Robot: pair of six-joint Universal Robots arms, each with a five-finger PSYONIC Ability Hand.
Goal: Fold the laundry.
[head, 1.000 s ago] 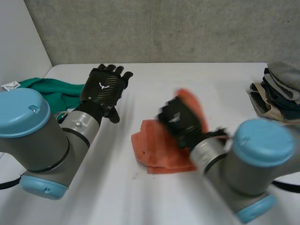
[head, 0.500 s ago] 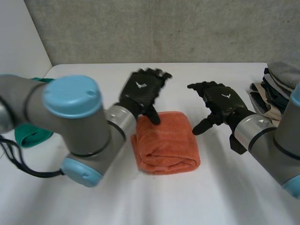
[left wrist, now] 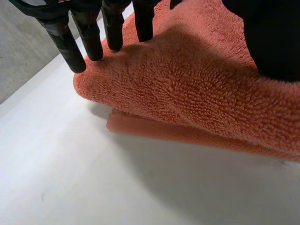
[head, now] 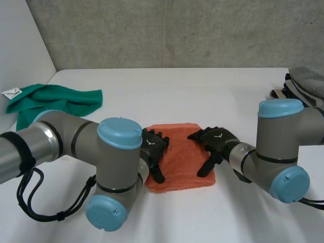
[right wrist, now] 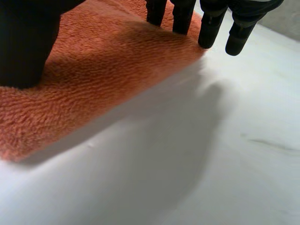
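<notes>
A folded orange towel (head: 181,152) lies flat in the middle of the white table (head: 202,96). My left hand (head: 153,147) rests open on its left edge, straight fingers (left wrist: 89,40) pressing down on the towel (left wrist: 197,89). On the right side of the towel, my right hand (head: 215,143) lies open as well, its fingers (right wrist: 206,28) straight along the towel's (right wrist: 103,61) edge and its thumb down on the cloth.
A green cloth (head: 55,101) lies crumpled at the table's far left. A stack of folded clothes (head: 304,83) sits at the far right edge. The left arm (head: 76,152) and right arm (head: 278,147) flank the towel.
The right hand let go of the towel, which dropped into a flat fold. Both hands then came down from above and now press on the towel's two sides.
</notes>
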